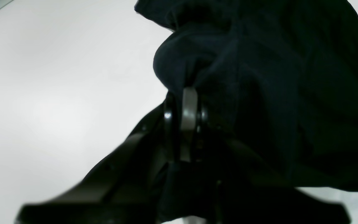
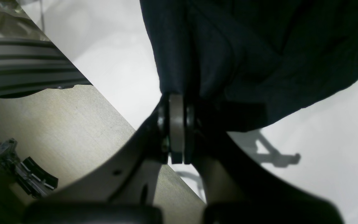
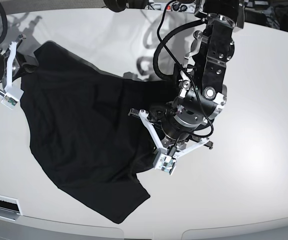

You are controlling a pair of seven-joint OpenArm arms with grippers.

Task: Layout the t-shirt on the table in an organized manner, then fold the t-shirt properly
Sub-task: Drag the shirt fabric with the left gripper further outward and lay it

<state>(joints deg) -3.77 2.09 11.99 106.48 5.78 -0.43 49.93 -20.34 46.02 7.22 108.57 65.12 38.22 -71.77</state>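
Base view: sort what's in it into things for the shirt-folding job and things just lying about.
For the job:
- t-shirt
- table
- left end effector, shut on the t-shirt
- right end effector, shut on the t-shirt

Just lying about:
- cables along the far edge

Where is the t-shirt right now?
In the base view the t-shirt lies spread across the left half of the table, stretched between the right gripper at the far left edge and the left gripper near the centre, both shut on its fabric.
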